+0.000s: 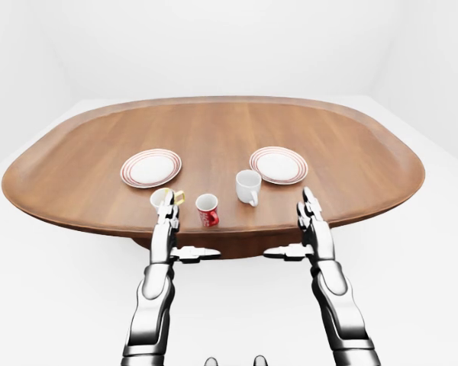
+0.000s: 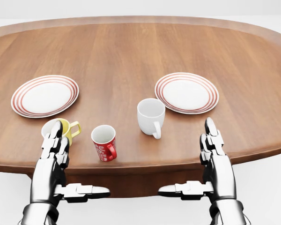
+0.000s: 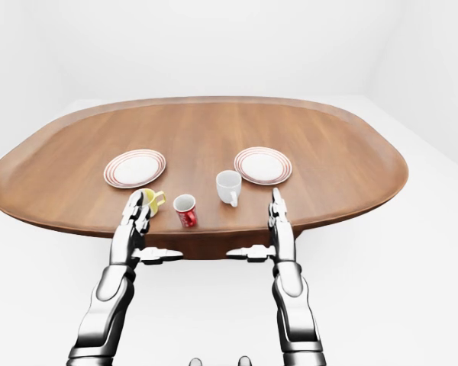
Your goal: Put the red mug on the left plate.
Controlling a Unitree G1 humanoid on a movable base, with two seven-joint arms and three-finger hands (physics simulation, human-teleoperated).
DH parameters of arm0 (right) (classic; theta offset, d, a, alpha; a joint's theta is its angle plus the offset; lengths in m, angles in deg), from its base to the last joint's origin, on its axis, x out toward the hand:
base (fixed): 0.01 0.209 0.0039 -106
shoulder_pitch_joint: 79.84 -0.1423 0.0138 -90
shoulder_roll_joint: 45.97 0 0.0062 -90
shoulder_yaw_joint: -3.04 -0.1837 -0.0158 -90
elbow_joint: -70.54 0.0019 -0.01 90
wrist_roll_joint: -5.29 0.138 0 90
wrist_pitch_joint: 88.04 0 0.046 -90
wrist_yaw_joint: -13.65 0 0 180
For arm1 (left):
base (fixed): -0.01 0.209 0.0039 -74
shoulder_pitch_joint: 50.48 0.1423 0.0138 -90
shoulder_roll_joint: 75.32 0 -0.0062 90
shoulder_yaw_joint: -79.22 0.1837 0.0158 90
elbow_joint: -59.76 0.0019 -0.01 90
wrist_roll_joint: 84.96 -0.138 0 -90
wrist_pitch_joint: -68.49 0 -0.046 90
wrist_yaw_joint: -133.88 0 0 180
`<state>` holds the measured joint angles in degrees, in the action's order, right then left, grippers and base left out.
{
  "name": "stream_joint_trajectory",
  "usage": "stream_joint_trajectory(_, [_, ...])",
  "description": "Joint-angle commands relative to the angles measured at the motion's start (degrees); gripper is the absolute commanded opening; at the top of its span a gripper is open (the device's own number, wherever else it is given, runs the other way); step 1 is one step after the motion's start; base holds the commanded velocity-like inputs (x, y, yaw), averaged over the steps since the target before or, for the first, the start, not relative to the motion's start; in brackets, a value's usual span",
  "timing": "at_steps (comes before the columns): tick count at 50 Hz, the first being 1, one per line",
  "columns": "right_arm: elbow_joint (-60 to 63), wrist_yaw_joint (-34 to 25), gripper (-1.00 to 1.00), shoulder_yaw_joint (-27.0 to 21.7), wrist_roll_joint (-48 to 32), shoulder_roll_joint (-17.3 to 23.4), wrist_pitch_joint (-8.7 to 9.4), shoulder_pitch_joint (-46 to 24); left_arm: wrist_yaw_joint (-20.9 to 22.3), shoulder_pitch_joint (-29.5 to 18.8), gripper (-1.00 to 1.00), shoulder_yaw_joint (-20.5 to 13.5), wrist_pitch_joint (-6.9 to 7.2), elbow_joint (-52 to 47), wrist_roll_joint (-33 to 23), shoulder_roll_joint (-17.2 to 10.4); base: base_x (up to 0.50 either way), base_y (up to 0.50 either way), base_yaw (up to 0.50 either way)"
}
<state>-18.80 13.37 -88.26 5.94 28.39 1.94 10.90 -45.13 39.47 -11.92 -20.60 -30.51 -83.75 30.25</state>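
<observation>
The red mug [image 2: 104, 142] stands upright near the table's bottom edge in the head view, its handle turned toward the lower right. The left plate [image 2: 45, 95], white with red rings, lies up and to the left of it with nothing on it. My left hand [image 2: 68, 164] is open at the table's edge, left of the red mug and apart from it. Its fingers [image 2: 55, 143] point up and its thumb points right. My right hand [image 2: 203, 161] is open too, well right of the mug, mirroring the left. Neither hand holds anything.
A yellow mug [image 2: 65, 129] sits just behind my left fingers, partly hidden by them. A white mug [image 2: 151, 116] stands right of the red one, below the right plate [image 2: 187, 92]. All rest on an oval wooden table [image 2: 131, 56] in a white room.
</observation>
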Motion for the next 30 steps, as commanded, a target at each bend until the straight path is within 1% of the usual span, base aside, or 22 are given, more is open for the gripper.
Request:
stream_joint_trajectory(1, [1.4,0.0,1.0,-2.2,1.0,0.6,-0.4,1.7,1.4,-0.6,1.0,-1.4,2.67,-0.1,1.7,-0.7,0.0,0.0,0.0])
stream_joint_trajectory(3, [1.2,-0.2,1.0,-2.4,1.4,0.7,-0.83,1.7,1.3,-0.8,1.0,-1.2,2.52,0.1,1.4,-0.7,0.0,0.0,0.0])
stream_joint_trajectory(4, [1.1,-0.4,1.0,-2.6,1.7,0.8,-1.41,2.0,1.2,-0.6,1.0,-0.9,2.86,-0.3,1.1,-0.6,0.0,0.0,0.0])
stream_joint_trajectory(5, [1.2,-0.5,1.0,-2.6,1.7,0.8,-1.54,2.3,1.4,-0.3,1.0,-0.7,2.78,-0.8,0.9,-0.6,0.0,0.0,0.0])
stream_joint_trajectory(7, [1.4,-0.5,1.0,-2.6,1.8,0.7,-1.56,2.3,1.6,-0.1,1.0,-0.6,2.51,-0.9,0.6,-0.6,0.0,0.0,0.0])
stream_joint_trajectory(12, [1.4,-0.7,1.0,-2.2,1.5,0.7,-1.54,2.4,1.8,0.5,1.0,-0.5,2.71,-1.8,0.3,-0.6,0.0,0.0,0.0])
stream_joint_trajectory(15, [3.5,-0.9,1.0,-2.1,1.3,0.6,-1.47,3.9,1.8,0.6,1.0,-0.5,2.82,-2.0,0.0,-0.5,0.0,0.0,0.0])
stream_joint_trajectory(18, [3.7,-3.3,1.0,-1.5,1.4,0.9,-3.13,4.5,1.9,0.5,1.0,-0.6,2.65,-1.9,0.0,-0.5,0.0,0.0,0.0])
stream_joint_trajectory(19, [1.9,-4.5,1.0,-1.3,2.0,0.8,-4.49,4.0,2.2,0.5,1.0,-0.8,2.53,-2.0,0.6,-0.5,0.0,0.0,0.0])
stream_joint_trajectory(20, [1.3,-5.6,1.0,-1.2,2.3,1.0,-4.6,3.8,2.4,0.6,1.0,-1.0,2.59,-2.4,1.4,-0.4,0.0,0.0,0.0])
stream_joint_trajectory(21, [2.9,-5.9,1.0,-1.1,2.2,1.0,-3.95,4.5,2.5,0.9,1.0,-1.1,2.83,-2.7,1.4,-0.6,0.0,0.0,0.0])
stream_joint_trajectory(22, [4.8,-5.7,1.0,-0.6,0.9,1.0,-3.35,5.5,2.4,0.9,1.0,-1.3,3.06,-3.0,1.5,-0.6,0.0,0.0,0.0])
stream_joint_trajectory(23, [10.3,-6.8,1.0,0.6,-0.7,1.3,-2.31,9.1,2.5,1.6,1.0,-1.5,3.38,-4.2,1.8,-0.7,0.0,0.0,0.0])
stream_joint_trajectory(24, [12.5,-8.2,1.0,1.2,-1.4,1.5,-2.06,10.8,2.5,2.1,1.0,-1.6,3.74,-5.2,1.8,-0.7,0.0,0.0,0.0])
stream_joint_trajectory(25, [15.2,-9.1,1.0,1.4,-1.9,1.6,-2.67,13.5,2.5,3.2,1.0,-1.5,4.09,-7.2,1.9,-0.6,0.0,0.0,0.0])
stream_joint_trajectory(27, [19.5,-10.3,1.0,0.6,-0.7,1.0,-4.57,18.0,2.1,5.4,1.0,-1.4,4.0,-10.9,1.2,-0.5,0.0,0.0,0.0])
stream_joint_trajectory(28, [22.7,-11.1,1.0,0.2,0.2,0.7,-4.98,21.7,2.0,7.1,1.0,-1.5,4.09,-13.9,1.0,-0.4,0.0,0.0,0.0])
stream_joint_trajectory(30, [27.0,-12.3,1.0,0.0,1.1,-0.1,-4.98,27.1,2.3,9.3,1.0,-1.5,4.09,-17.9,0.8,-0.3,0.0,0.0,0.0])
